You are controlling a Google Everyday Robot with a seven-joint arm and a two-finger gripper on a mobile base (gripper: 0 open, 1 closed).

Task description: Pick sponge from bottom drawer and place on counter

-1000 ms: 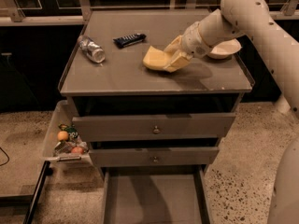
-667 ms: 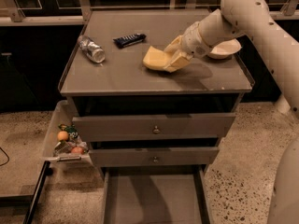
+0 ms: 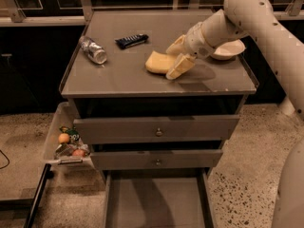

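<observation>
Speckled stone floor, dark surround; grey cabinet tabletop (image 3: 118, 80) bearing plastic bottle (image 3: 93, 50), dark wrapped bar (image 3: 131, 40) and white bowl (image 3: 229, 50). Sponge (image 3: 156, 62) lying mid-tabletop, placement seemingly at hand. Pincer (image 3: 171, 61) low at sponge's right end; opening, releasing it. Bottom drawer (image 3: 156, 198) pulled open below, sponge out.

The gripper (image 3: 169, 63) is spreading its fingers at the middle right of the bench (image 3: 118, 77), loosening from the sponge (image 3: 155, 62), which is settling slightly downward.
</observation>
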